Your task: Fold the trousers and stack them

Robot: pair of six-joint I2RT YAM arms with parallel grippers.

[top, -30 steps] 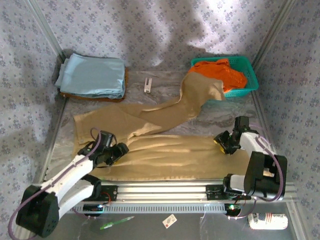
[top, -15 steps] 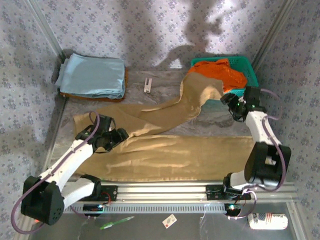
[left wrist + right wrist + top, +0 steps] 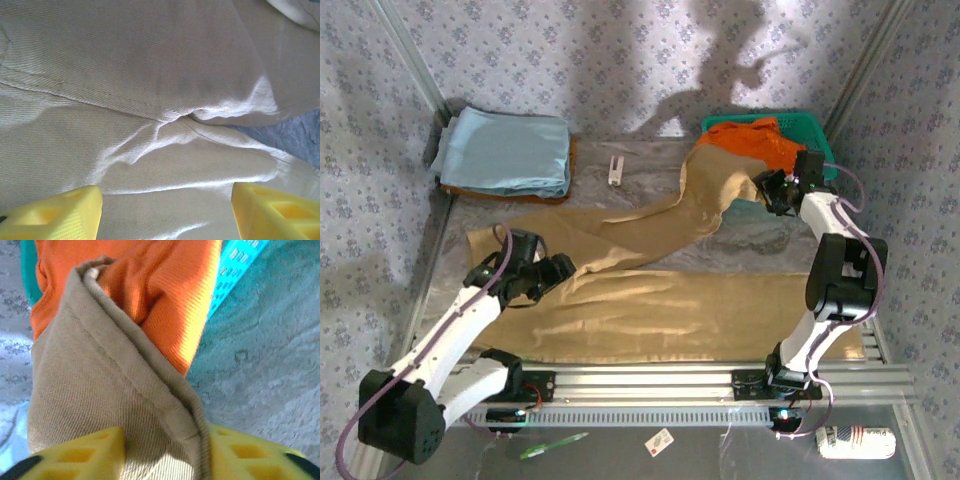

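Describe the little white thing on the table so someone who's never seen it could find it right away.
Look at the far side of the table, between the light blue folded cloth on the left and the teal basket on the right. The small white object lies on bare tabletop beyond the tan trousers. It alone is small and narrow among cloths.

Trousers (image 3: pixel 670 310) across table (image 3: pixel 760 235), one leg end apparently over basket (image 3: pixel 820 135) rim

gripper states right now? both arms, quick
Left gripper: open, over the trousers, holding nothing.
Right gripper: part open, closing on the cuff end of one trousers leg.
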